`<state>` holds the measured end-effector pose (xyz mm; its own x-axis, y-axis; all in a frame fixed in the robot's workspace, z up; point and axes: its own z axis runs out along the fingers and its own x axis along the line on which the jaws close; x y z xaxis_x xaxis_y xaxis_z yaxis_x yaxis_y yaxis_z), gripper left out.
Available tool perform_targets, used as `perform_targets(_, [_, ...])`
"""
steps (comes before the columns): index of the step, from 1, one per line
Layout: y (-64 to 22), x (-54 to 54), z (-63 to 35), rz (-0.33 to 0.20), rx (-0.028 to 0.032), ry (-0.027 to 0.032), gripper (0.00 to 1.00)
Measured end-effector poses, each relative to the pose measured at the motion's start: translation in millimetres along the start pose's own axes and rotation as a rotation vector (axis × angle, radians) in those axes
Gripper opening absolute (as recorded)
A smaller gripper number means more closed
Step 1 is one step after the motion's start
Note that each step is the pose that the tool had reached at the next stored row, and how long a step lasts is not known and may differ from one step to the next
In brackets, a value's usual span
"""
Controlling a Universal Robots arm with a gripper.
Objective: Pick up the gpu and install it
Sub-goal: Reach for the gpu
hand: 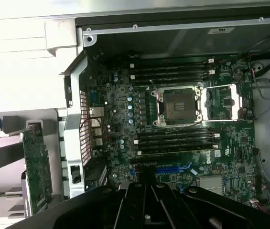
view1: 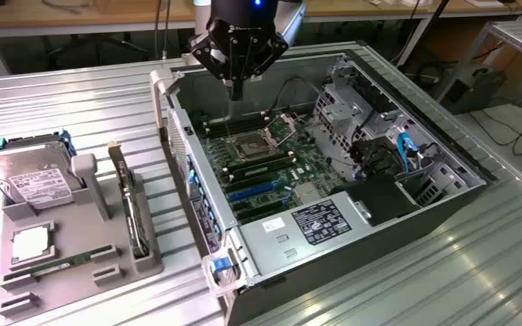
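Observation:
The gpu (view1: 132, 204) stands on its long edge in a slot of the grey holder (view1: 79, 285) at the exterior view's left, with its metal bracket end toward the back. In the wrist view the gpu (hand: 35, 167) shows as a greenish board beside the case wall. My gripper (view1: 236, 94) hangs over the back end of the open computer case (view1: 442, 197), above the motherboard (view1: 261, 163). Its fingers are shut together with nothing between them. The black gripper (hand: 146, 188) sits over the memory slots, well apart from the gpu.
The holder also carries a silver hard drive (view1: 30, 180), a square chip (view1: 30, 244) and a narrow green RAM stick (view1: 57, 263). Inside the case are the CPU socket (hand: 178, 106), memory slots, cables and a drive cage (view1: 352, 102). Ribbed metal tabletop surrounds everything.

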<state>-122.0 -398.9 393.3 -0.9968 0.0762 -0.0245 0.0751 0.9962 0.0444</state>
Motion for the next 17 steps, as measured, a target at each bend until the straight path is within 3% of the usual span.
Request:
perform_targets(12, [-0.2,1.9,-0.1,0.000,0.0002,0.0001,0.11])
perform_targets(17, [-2.2,18.6,-0.5,0.000,0.0001,0.0000,0.11])
